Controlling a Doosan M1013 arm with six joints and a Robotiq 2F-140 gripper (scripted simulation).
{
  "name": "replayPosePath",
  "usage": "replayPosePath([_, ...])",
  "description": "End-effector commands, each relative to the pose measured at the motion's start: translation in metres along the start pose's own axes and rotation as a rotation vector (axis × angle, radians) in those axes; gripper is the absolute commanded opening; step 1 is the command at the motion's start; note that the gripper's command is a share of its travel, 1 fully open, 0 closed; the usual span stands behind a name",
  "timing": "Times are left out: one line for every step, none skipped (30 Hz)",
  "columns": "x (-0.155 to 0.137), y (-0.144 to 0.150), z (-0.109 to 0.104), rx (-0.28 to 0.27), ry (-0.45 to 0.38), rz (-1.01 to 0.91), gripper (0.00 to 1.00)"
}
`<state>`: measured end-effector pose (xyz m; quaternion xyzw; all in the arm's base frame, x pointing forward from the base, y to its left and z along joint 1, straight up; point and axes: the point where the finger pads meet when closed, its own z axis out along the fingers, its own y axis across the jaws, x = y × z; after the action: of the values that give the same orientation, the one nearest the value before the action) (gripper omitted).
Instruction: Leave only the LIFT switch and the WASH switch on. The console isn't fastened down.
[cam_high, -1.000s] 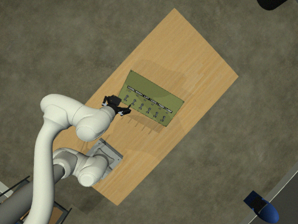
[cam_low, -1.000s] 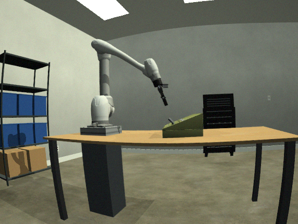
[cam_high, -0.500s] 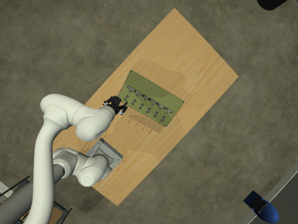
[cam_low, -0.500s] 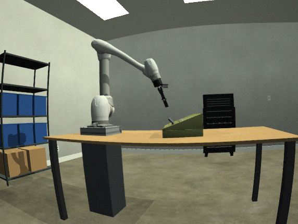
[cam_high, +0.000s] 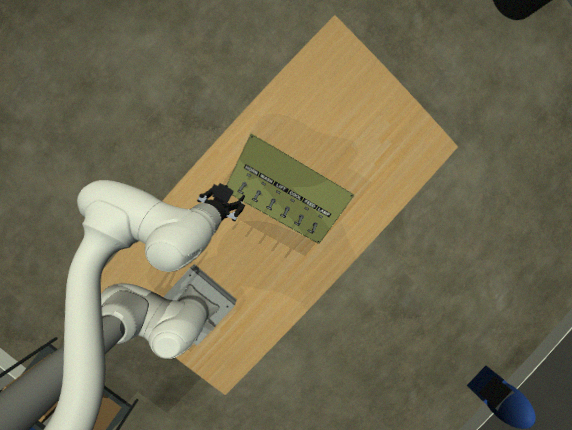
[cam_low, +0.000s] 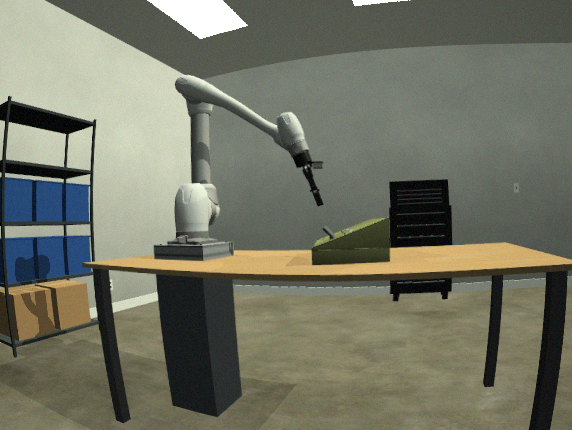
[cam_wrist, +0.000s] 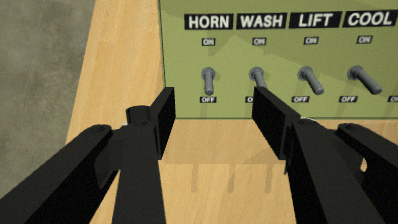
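A green sloped console (cam_high: 305, 176) (cam_low: 360, 242) (cam_wrist: 280, 55) sits loose on the wooden table (cam_high: 350, 90) (cam_low: 450, 257). It has a row of toggle switches. In the wrist view the HORN lever (cam_wrist: 208, 81), WASH lever (cam_wrist: 257, 76), LIFT lever (cam_wrist: 311, 80) and COOL lever (cam_wrist: 365, 79) all lean toward their OFF marks. The other two switches (cam_high: 300, 219) (cam_high: 312, 228) are too small to read. My gripper (cam_high: 239, 205) (cam_low: 318, 201) (cam_wrist: 213, 102) hangs above the console's front left end, roughly in line with the HORN lever. Its fingers stand half apart with nothing between them.
The arm's base plate (cam_high: 210, 295) (cam_low: 192, 248) is mounted midway across one short end of the table. A black cabinet (cam_low: 419, 210) stands behind the table, and a shelf with blue bins (cam_low: 45, 200) is at the left wall. The table's left edge lies close to the console.
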<state>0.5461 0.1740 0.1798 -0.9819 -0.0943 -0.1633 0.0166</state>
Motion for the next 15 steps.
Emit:
replayPosePath([0.001, 0.0, -0.001, 0.0, 0.001, 0.0, 0.5])
replayPosePath([0.001, 0.0, -0.001, 0.0, 0.001, 0.0, 0.5])
replayPosePath([0.002, 0.0, -0.001, 0.0, 0.001, 0.0, 0.5])
replayPosePath([0.009, 0.0, -0.001, 0.0, 0.001, 0.0, 0.5])
replayPosePath([0.023, 0.001, -0.001, 0.0, 0.001, 0.001, 0.5])
replayPosePath([0.043, 0.003, -0.001, 0.0, 0.0, 0.001, 0.5])
replayPosePath([0.051, 0.003, -0.001, 0.0, 0.0, 0.001, 0.5])
replayPosePath([0.058, 0.004, -0.001, 0.0, 0.0, 0.001, 0.5])
replayPosePath([0.068, 0.005, -0.001, -0.001, 0.0, 0.001, 0.5])
replayPosePath([0.068, 0.005, -0.001, -0.001, 0.0, 0.001, 0.5])
replayPosePath([0.068, 0.005, -0.001, -0.001, 0.0, 0.001, 0.5])
replayPosePath([0.086, 0.006, -0.001, -0.001, -0.001, 0.001, 0.5])
replayPosePath([0.098, 0.008, 0.0, -0.001, -0.001, 0.001, 0.5])
replayPosePath([0.104, 0.008, 0.0, -0.001, -0.001, 0.001, 0.5])
replayPosePath([0.105, 0.008, 0.0, -0.001, -0.001, 0.001, 0.5])
